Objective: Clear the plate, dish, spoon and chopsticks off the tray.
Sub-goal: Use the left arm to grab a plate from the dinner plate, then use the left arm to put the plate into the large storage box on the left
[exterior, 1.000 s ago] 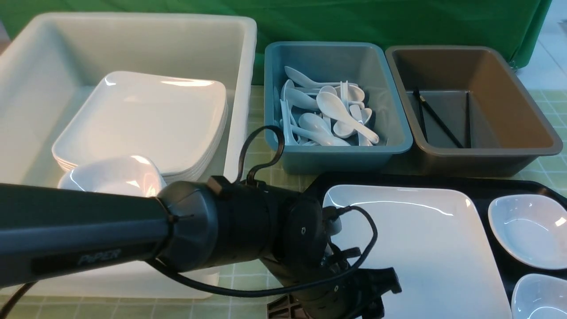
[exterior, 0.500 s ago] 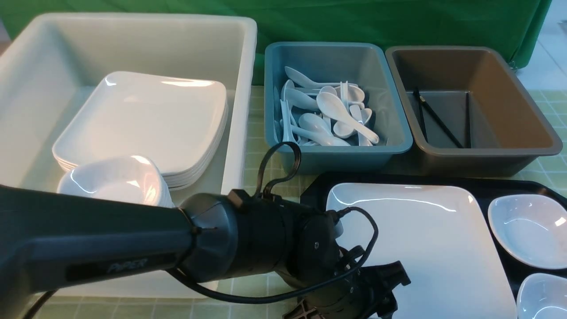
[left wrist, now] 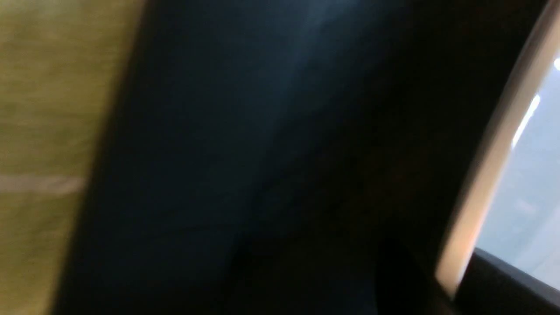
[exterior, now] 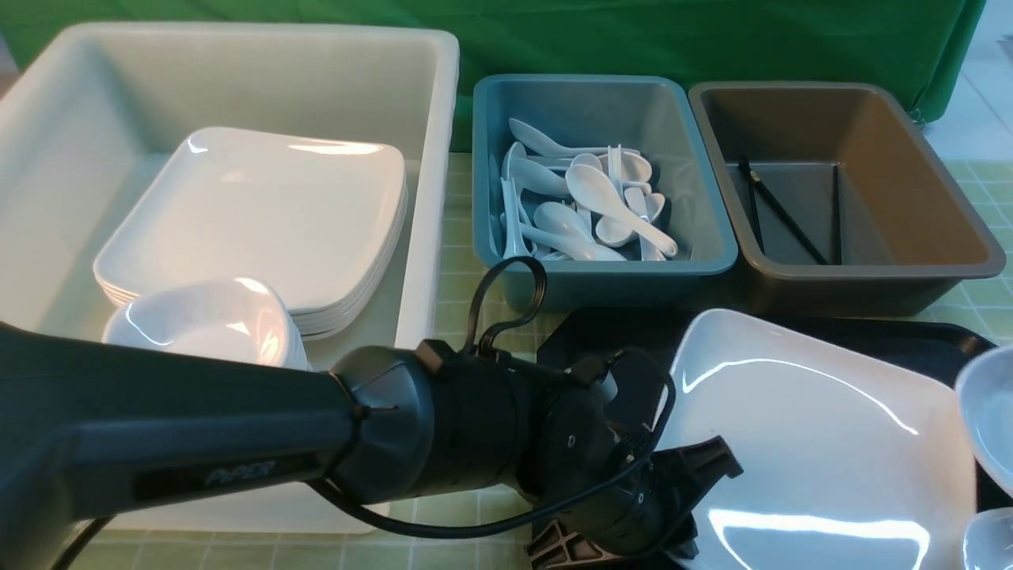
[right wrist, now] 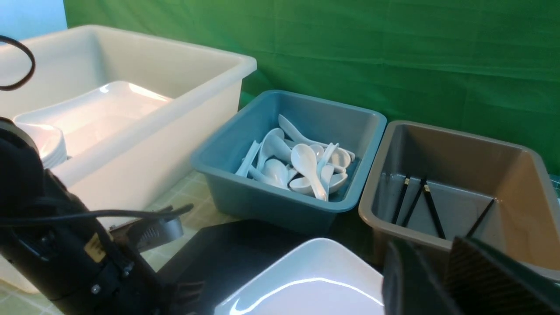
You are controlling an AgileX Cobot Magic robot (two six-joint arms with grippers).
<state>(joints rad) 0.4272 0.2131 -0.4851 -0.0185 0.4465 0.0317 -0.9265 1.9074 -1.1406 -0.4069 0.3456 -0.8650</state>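
The plate [exterior: 815, 443] stands tipped above the black tray [exterior: 894, 336], its left side raised and its right side low, where it meets a small dish [exterior: 989, 408] at the picture's edge. The left gripper [exterior: 700, 487] sits at the plate's near-left rim and, judging by the tilt, is clamped on it. The jaws themselves are partly visible in the front view. The right gripper [right wrist: 431, 256], seen only from its own wrist, hangs near the plate's right side with jaws a little apart and nothing between them. Beyond the tray, the white tub [exterior: 431, 158] holds a stack of plates [exterior: 261, 214], the blue bin [exterior: 605, 277] a heap of spoons [exterior: 586, 206], and the brown bin [exterior: 863, 281] the chopsticks [exterior: 779, 210].

The pinch on a glossy rim looks slight. The plate could swing or slide out on its way to the tub, or clip the tub's tall wall. Its low edge could also shove the dish along the tray or off it.

The left wrist view is a dark blur, showing little but a strip of the plate's pale rim. The tray's near part and a second dish [exterior: 989, 542] are cut off. Whether the first dish rests on the tray or on the plate's edge cannot be told.
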